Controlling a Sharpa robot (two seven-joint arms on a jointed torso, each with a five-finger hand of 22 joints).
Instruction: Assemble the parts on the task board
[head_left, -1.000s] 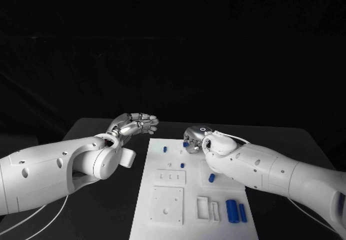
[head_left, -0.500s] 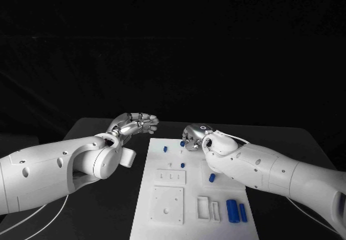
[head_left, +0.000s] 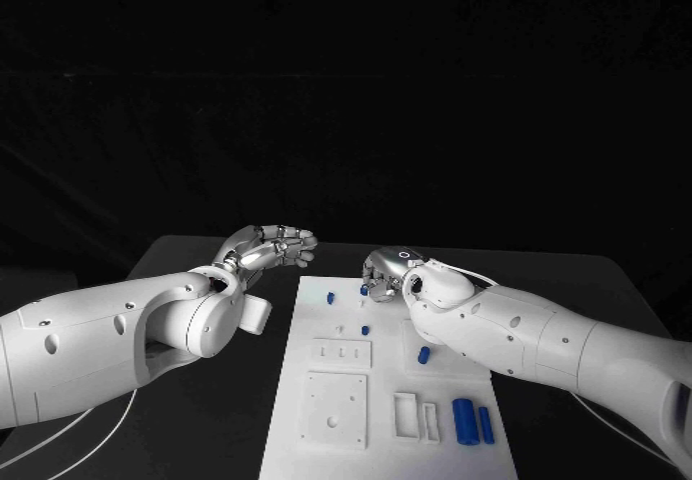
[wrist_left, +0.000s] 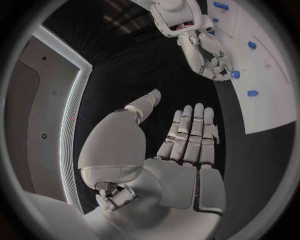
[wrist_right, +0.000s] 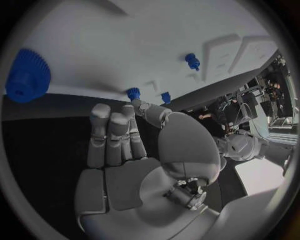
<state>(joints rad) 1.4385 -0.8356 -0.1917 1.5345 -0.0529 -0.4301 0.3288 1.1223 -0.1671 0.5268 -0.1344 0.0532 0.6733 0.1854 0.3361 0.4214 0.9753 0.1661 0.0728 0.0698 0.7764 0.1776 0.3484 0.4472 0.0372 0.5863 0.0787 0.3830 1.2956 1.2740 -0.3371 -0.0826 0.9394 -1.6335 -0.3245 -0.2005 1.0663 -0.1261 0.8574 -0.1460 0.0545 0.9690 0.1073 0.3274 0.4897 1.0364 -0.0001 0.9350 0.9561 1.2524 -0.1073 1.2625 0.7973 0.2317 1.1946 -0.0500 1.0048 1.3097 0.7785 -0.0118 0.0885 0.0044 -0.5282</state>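
Observation:
The white task board (head_left: 382, 375) lies lengthwise in the middle of the table. At its far end my right hand (head_left: 387, 272) hangs low, thumb and a fingertip (wrist_right: 139, 106) meeting at a small blue part (wrist_right: 133, 93), the same blue part (wrist_left: 235, 74) sitting against its curled fingertips. A second small part (head_left: 330, 297) stands just to its left, a blue peg (head_left: 365, 329) and a blue piece (head_left: 424, 354) lie mid-board, and two blue cylinders (head_left: 464, 421) lie at the near end. A blue gear (wrist_right: 25, 75) sits on the board. My left hand (head_left: 268, 248) hovers left of the board, holding nothing (wrist_left: 187, 135).
Raised white plates and slots (head_left: 335, 408) take up the board's near half. Dark table (head_left: 202, 260) runs on both sides of the board. My right forearm (head_left: 548, 340) crosses above the board's right edge.
My right hand has shifted slightly left at the board's far end, and the small blue part at its fingertips has shifted with it. The left hand has stayed put.

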